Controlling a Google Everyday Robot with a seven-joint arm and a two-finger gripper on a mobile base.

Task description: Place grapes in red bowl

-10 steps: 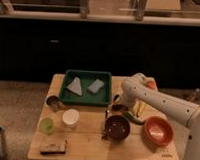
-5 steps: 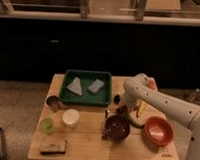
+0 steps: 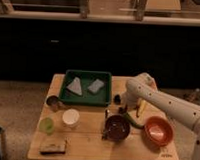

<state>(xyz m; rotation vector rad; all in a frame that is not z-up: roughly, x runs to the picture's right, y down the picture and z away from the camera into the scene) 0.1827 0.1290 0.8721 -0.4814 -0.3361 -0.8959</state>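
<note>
The red bowl point(image 3: 159, 131) stands at the table's front right, with nothing that I can see inside. A small dark lump point(image 3: 122, 110) that may be the grapes lies behind the dark maroon bowl point(image 3: 116, 127), right under my gripper. I cannot tell whether it is held. My gripper point(image 3: 119, 102) hangs from the white arm point(image 3: 157, 99) just right of the green tray, left of and behind the red bowl.
A green tray point(image 3: 85, 100) holds two pale wrapped items. A long green vegetable point(image 3: 134, 121) lies between the two bowls, and an orange item point(image 3: 141, 107) lies at the table's back right. On the left stand a metal can point(image 3: 53, 102), a white cup point(image 3: 70, 117), a green cup point(image 3: 47, 124) and a brown block point(image 3: 53, 146).
</note>
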